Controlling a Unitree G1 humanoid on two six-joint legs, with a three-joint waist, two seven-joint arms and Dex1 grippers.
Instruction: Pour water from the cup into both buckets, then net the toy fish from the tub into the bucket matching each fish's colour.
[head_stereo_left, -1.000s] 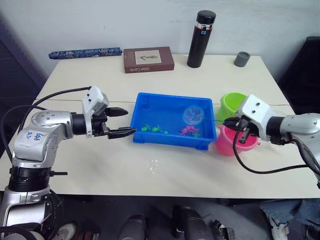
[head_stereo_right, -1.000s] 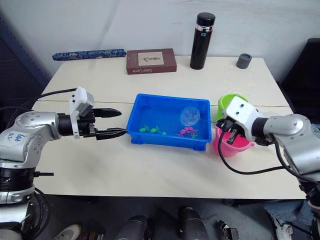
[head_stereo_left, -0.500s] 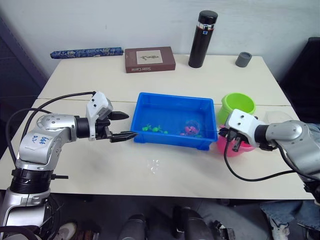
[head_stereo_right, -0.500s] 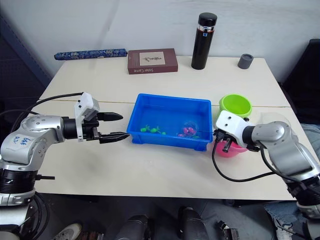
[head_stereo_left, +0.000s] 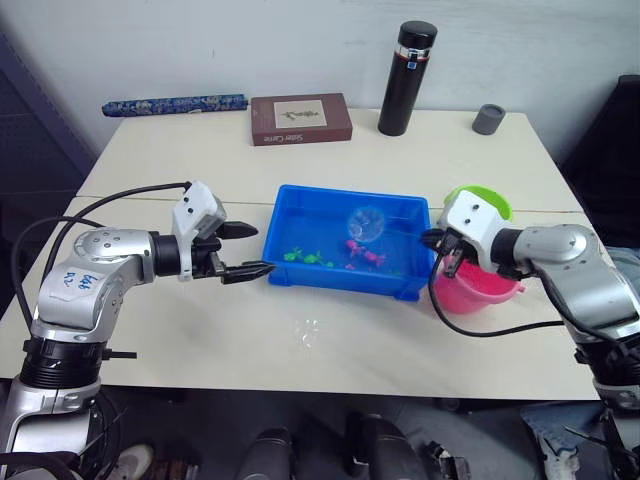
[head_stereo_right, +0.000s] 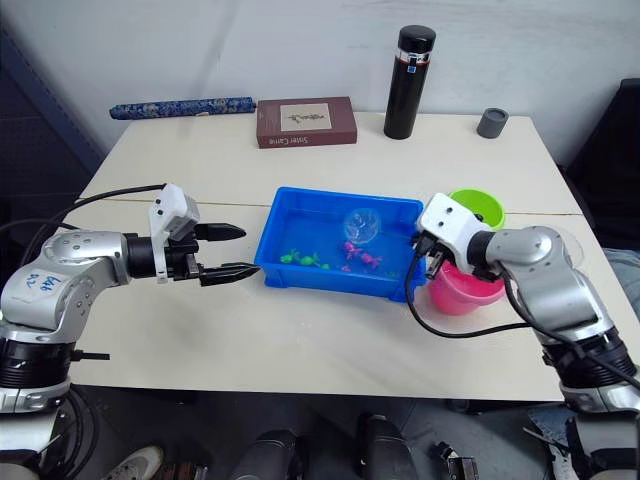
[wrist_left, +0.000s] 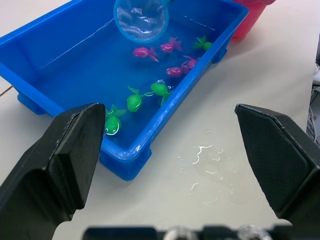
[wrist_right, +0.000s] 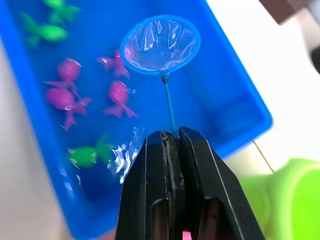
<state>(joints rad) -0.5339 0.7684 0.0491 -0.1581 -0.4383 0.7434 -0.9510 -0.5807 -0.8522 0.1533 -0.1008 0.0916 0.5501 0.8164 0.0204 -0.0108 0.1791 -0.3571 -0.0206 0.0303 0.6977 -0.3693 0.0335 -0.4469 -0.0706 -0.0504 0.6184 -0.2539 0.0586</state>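
1. I start with the table (head_stereo_left: 330, 350): there is a splash of spilled water on it in front of the tub (head_stereo_left: 300, 205), which sits mid-table with the pink bucket (head_stereo_left: 470, 292) and green bucket (head_stereo_left: 492, 197) just off its right end.
2. The tub holds the toy fish (wrist_left: 150, 52), green ones toward my left arm's end and pink ones nearer the middle and the right end, all loose in shallow water.
3. My left gripper (head_stereo_left: 243, 250) hovers beside the tub's left wall, fingers spread wide and holding nothing.
4. My right gripper (head_stereo_right: 432, 256) is pressed together on the thin handle of the net (wrist_right: 160, 45). Half a second ago the hoop was down among the pink fish; now it is over the far middle of the tub.
5. From my wrist camera the mesh looks empty, though glare on the netting makes me less than sure. I judge the scoop missed, so no fish is ready for either bucket and I need another dip.
6. The cup is the clear one at the right of the table.
7. Writing: the brown book (head_stereo_left: 300, 118) at the back has "Sister Carrie" on it; the black flask (head_stereo_left: 407, 78) carries a small blue label, illegible.
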